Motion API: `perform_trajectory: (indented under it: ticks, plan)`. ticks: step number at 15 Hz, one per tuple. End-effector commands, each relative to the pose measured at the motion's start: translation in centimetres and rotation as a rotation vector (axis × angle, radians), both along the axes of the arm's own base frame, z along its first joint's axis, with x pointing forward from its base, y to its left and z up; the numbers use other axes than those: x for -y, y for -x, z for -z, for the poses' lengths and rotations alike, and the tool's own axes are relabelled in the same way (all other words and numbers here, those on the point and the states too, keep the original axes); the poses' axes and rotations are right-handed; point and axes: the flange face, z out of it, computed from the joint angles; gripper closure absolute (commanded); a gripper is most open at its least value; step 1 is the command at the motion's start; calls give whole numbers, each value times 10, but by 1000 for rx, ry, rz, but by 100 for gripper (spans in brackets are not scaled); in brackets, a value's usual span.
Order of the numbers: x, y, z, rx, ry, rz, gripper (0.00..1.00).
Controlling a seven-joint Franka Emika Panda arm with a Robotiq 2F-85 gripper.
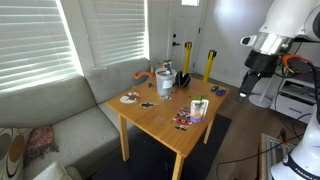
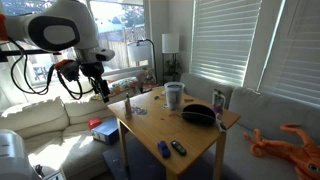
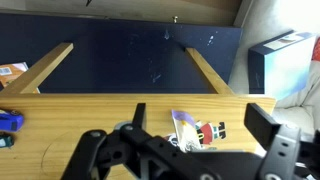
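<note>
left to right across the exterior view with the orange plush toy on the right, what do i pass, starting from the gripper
gripper → small pouch → tall grey cup → black bowl → dark can → orange plush toy

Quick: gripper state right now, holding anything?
Gripper: open, jaws wide apart, nothing between them; it hangs in the air beside the wooden table.
</note>
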Motion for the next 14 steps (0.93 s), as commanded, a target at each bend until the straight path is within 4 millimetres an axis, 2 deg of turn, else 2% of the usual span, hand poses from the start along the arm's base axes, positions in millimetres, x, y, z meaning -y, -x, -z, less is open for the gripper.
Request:
perform_trajectory:
  ticks: [1,8,11,14]
  plan:
    - [0,0,-1,-1,0,0,0]
    - [0,0,-1,-1,0,0,0]
    - [30,-33,0,-33,-13,214,0]
    - [54,-69,-6,70,-17,360,0]
